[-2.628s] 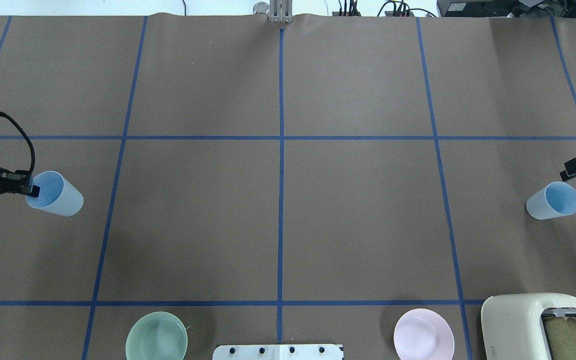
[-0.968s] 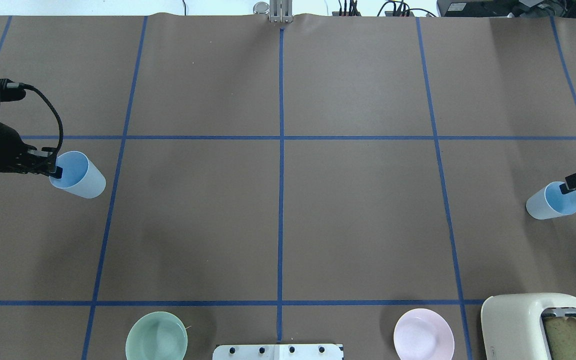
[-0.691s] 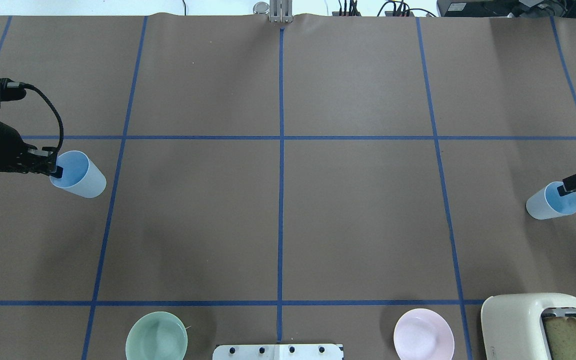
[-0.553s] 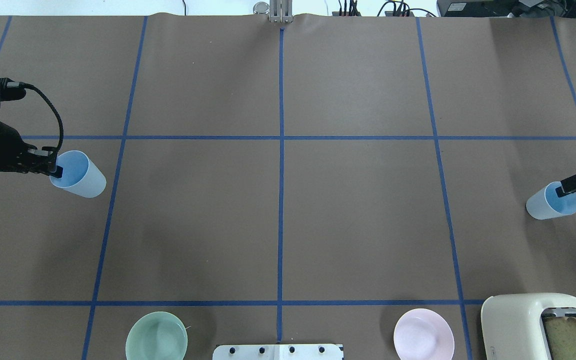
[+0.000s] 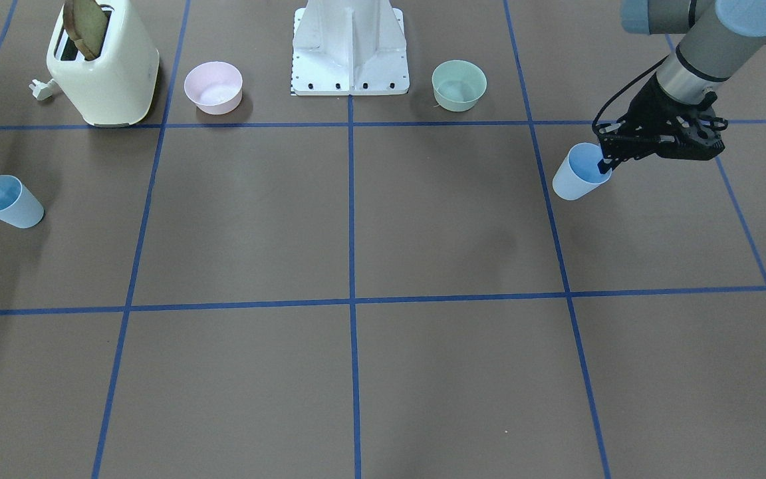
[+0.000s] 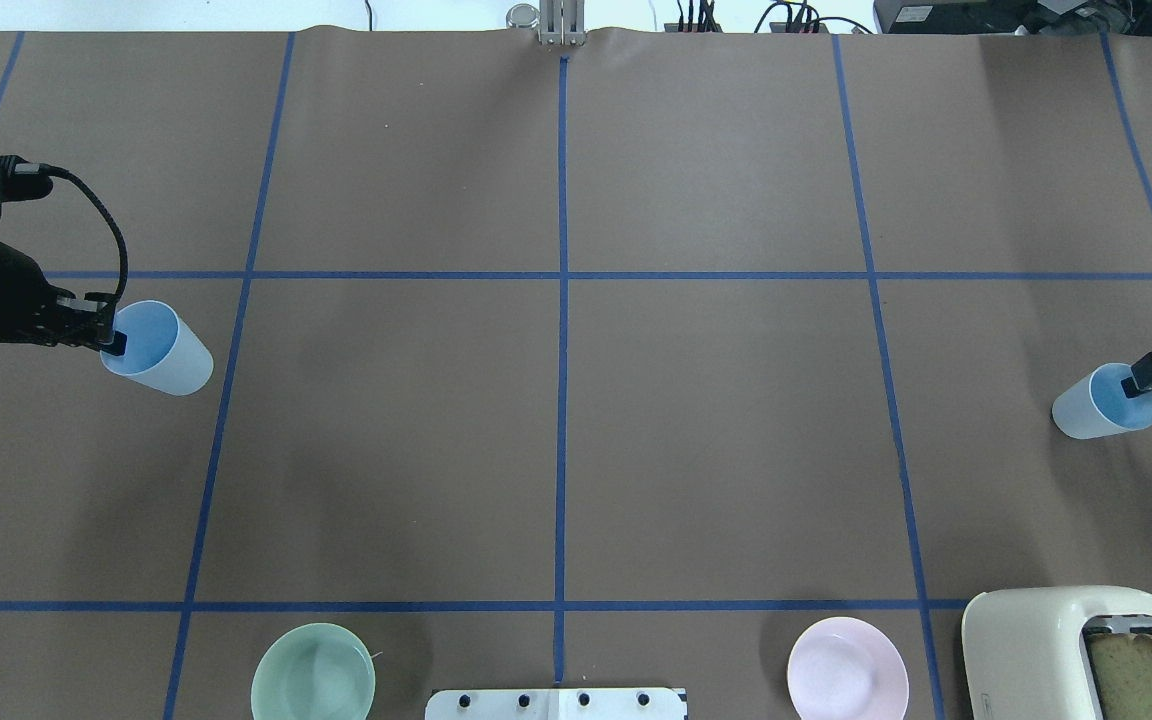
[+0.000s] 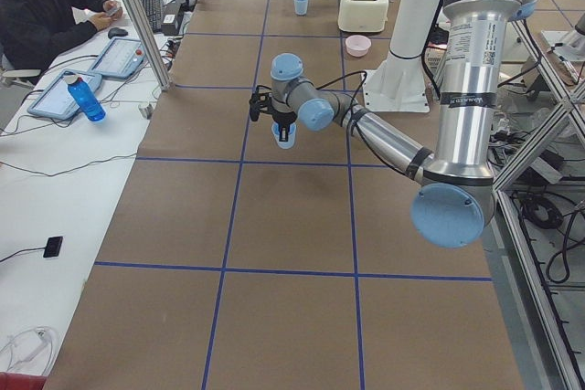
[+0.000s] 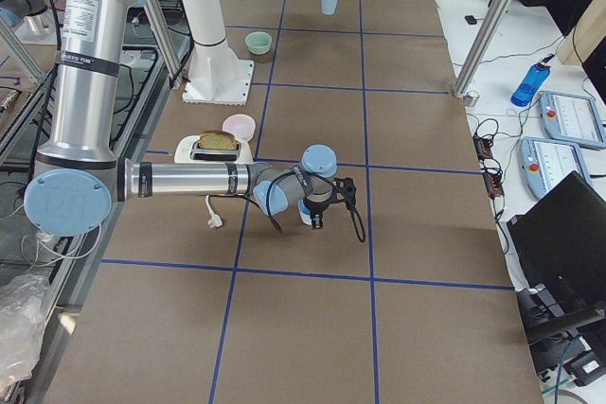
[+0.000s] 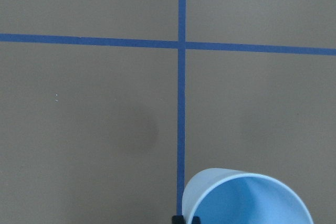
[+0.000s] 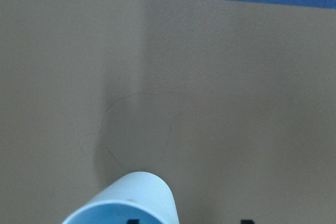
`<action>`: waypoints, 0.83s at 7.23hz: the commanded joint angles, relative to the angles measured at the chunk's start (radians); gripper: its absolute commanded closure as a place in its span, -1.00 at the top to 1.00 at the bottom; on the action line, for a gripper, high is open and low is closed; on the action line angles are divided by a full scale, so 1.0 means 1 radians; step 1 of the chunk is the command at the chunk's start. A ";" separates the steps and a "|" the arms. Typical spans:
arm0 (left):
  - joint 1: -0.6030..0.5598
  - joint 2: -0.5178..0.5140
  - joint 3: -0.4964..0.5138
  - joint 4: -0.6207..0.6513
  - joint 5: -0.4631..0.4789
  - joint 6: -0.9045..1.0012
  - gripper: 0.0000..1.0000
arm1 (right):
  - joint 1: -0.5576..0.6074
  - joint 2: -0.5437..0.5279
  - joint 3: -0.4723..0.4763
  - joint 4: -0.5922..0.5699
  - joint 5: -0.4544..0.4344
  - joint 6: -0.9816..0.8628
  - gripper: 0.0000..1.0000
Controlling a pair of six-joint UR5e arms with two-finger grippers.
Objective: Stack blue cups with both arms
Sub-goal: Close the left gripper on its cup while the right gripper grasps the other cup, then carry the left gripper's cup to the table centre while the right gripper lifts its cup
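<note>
My left gripper (image 6: 114, 345) is shut on the rim of the left blue cup (image 6: 161, 352) and holds it upright above the table. The left wrist view shows its fingertips pinched on that cup's rim (image 9: 247, 198), with the cup's shadow on the paper below. The right blue cup (image 6: 1096, 405) stands on the table near the right edge. My right gripper (image 6: 1136, 382) is open at its rim. In the right wrist view one fingertip is inside that cup (image 10: 126, 200) and the other is outside it.
A cream toaster (image 6: 1056, 650) holding a slice of bread stands at the near right. A pink bowl (image 6: 848, 668) and a pale green bowl (image 6: 313, 672) flank the white base pedestal (image 5: 350, 46). Blue tape lines grid the brown table.
My left gripper carried its cup up and to the right, then stayed still for the last second. My right gripper came down onto the right cup's rim and edged slightly back toward my base.
</note>
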 commanded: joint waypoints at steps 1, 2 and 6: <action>0.000 -0.075 -0.003 0.092 0.001 -0.004 -1.00 | 0.000 0.008 0.002 -0.001 -0.001 0.003 -1.00; 0.001 -0.124 -0.003 0.144 0.003 -0.005 -1.00 | 0.000 0.012 0.010 -0.001 0.004 0.003 -1.00; 0.155 -0.376 0.046 0.311 0.117 -0.200 -1.00 | 0.013 0.119 0.016 -0.071 0.048 0.049 -1.00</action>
